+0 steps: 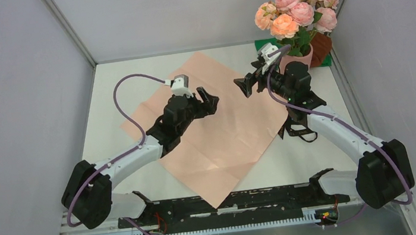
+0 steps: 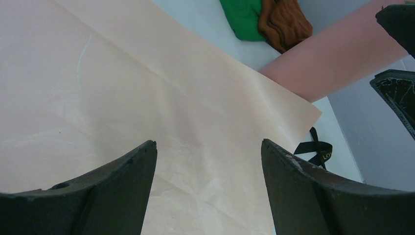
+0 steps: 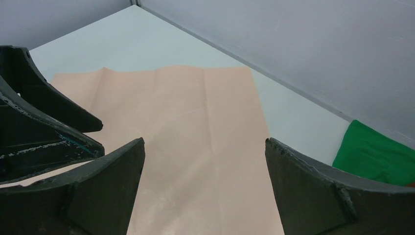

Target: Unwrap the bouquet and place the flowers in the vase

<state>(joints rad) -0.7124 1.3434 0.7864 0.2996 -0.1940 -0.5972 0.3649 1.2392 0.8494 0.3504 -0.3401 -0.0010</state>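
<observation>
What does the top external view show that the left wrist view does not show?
Only the top view shows the flowers standing in the vase. Only the left wrist view shows the gold letters on the black ribbon. Both show the vase, the pink paper spread flat, the green cloth, the brown bundle, the open left claw and the open right claw.

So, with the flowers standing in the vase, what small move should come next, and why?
Probably pull the left gripper and right gripper back toward the near edge. Both hover open and empty over the wrapping paper, which lies spread flat, and the flowers already stand in the vase, so nothing seems left to handle.
</observation>
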